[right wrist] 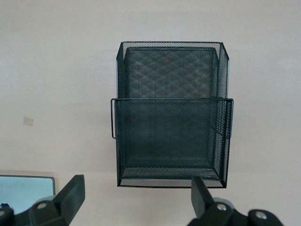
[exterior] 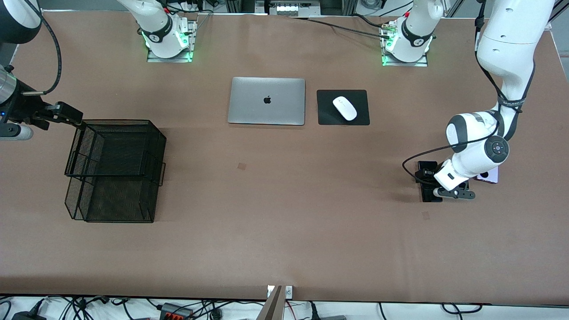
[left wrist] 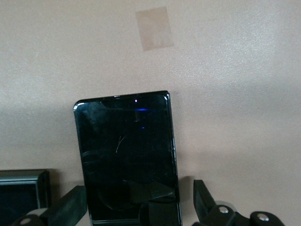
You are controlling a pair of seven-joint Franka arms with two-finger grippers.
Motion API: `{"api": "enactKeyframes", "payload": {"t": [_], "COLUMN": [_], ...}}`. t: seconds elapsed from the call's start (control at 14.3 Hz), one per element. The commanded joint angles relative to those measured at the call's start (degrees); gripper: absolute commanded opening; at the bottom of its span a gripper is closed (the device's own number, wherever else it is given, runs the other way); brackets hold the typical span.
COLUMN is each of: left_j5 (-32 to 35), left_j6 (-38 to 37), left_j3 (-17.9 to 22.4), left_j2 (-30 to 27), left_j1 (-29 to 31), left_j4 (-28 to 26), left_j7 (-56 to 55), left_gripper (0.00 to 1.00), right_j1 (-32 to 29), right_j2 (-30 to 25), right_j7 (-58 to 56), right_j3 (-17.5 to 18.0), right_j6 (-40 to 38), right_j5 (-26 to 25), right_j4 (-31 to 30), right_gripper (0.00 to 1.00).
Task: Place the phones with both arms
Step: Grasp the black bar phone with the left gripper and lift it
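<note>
Toward the left arm's end of the tabletop, the left hand is low over the long black phone, which lies flat there. Its two fingers are spread wide, one on each long side of the slab and apart from it, so it grips nothing; that straddle looks like the set-up for a pinch across the phone's width. Just beside that phone a second phone shows, dark, at the wrist view's edge, and in the front view the same phone, looking lilac-white, peeks out from under the left arm. Keeping both close together probably lets one arm collect them in turn.

At the right arm's end, the right hand hovers beside the black mesh basket, open wide and empty, with the basket framed between its fingers; it seems to wait there, likely because the basket is where the phones go. Between the arms' bases lie a shut silver laptop and a white mouse on a black pad, well apart from the phones.
</note>
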Motion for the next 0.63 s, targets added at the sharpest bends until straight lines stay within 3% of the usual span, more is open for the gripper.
{"api": "enactKeyframes", "payload": {"t": [0.0, 0.56], "left_j5": [-1.7, -1.7], "left_j6": [0.7, 0.7], "left_j3": [-0.2, 0.3], "left_j2": [0.6, 0.6], "left_j1": [0.3, 0.2], "left_j4": [0.4, 1.2], "left_j7": [2.9, 5.6], "left_gripper": [1.0, 1.0], "right_j1": [-0.6, -0.7], "right_j2": [0.5, 0.6], "right_j7": [0.0, 0.0], "right_j3": [0.6, 0.6], "right_j6": [-0.3, -0.3], "right_j5": [1.1, 1.1], "right_j4": [1.2, 1.2], "right_gripper": [1.0, 1.0]}}
